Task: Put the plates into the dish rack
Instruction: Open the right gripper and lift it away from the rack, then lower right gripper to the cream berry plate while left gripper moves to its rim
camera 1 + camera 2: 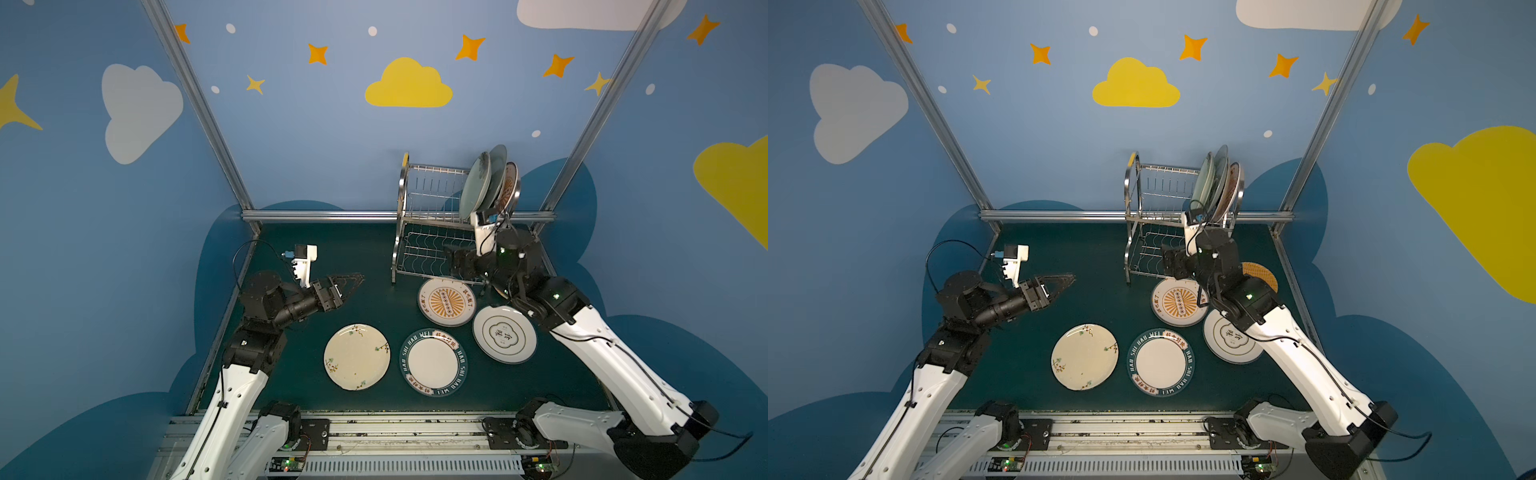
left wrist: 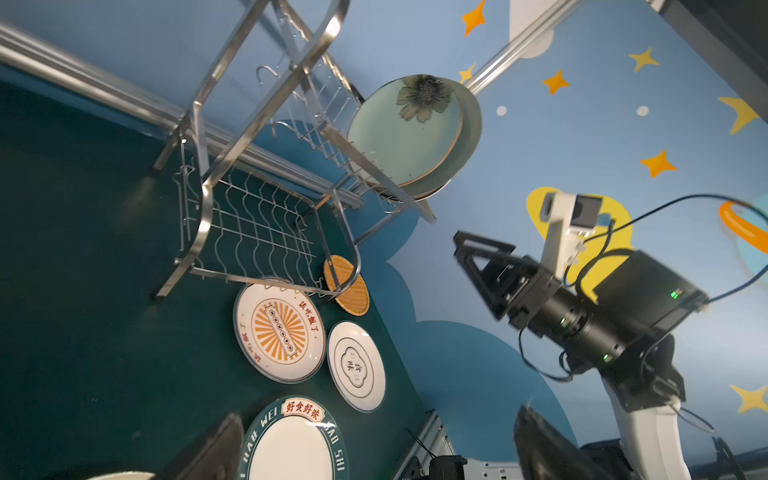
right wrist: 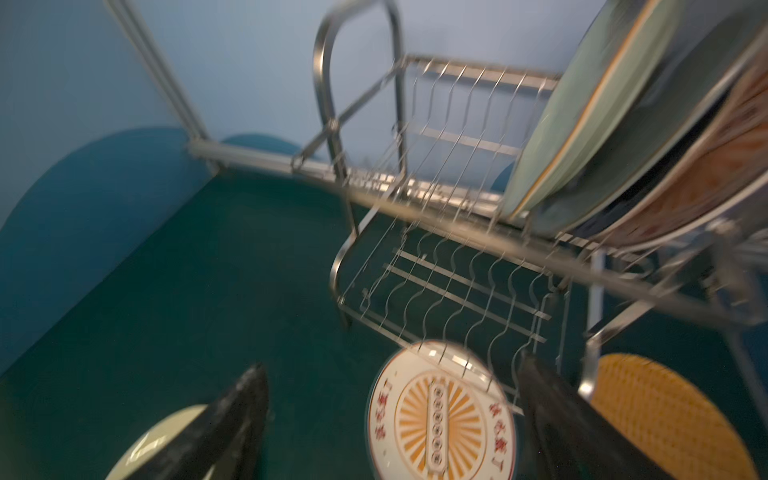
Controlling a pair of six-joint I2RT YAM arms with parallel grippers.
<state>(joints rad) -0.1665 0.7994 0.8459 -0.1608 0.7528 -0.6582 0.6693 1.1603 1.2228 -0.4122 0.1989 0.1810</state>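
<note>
**Top views**
- Dish rack [image 1: 402, 195]: stands at the far side of the green table [image 1: 291, 257].
- Upper tier of the rack, right end: three plates on edge, close together.
  - Pale green flower plate [image 1: 476, 187].
  - Second pale green plate [image 1: 497, 170].
  - Orange-patterned plate [image 1: 511, 187].
- Orange sunburst plate [image 1: 446, 301]: flat on the table, just at the rack's front edge.
- White emblem plate [image 1: 504, 334]: flat, just beside the sunburst plate and farther out from the rack.
- Teal lettered plate [image 1: 433, 361] and cream blossom plate [image 1: 356, 356]: flat, well apart from the rack's front.
- Orange woven plate [image 1: 1260, 274]: by the rack's right front foot, partly hidden by the right arm.
- Left gripper [image 1: 357, 280]: well to the left of the rack, above the table, with nothing in it.
- Right gripper [image 1: 1165, 262]: just before the rack's lower shelf.

**Left wrist view**
- The flower plate faces outward as the front one of the three in the rack.
- The sunburst plate's rim meets the lower shelf's front rail. Whether they touch cannot be told.
- The left gripper's own fingers [image 2: 216, 449] stand wide apart.

**Right wrist view (blurred)**
- The right gripper's fingers [image 3: 232, 419] stand wide apart and hold nothing.
- The sunburst plate shows between them, below the rack's front rail.
</note>
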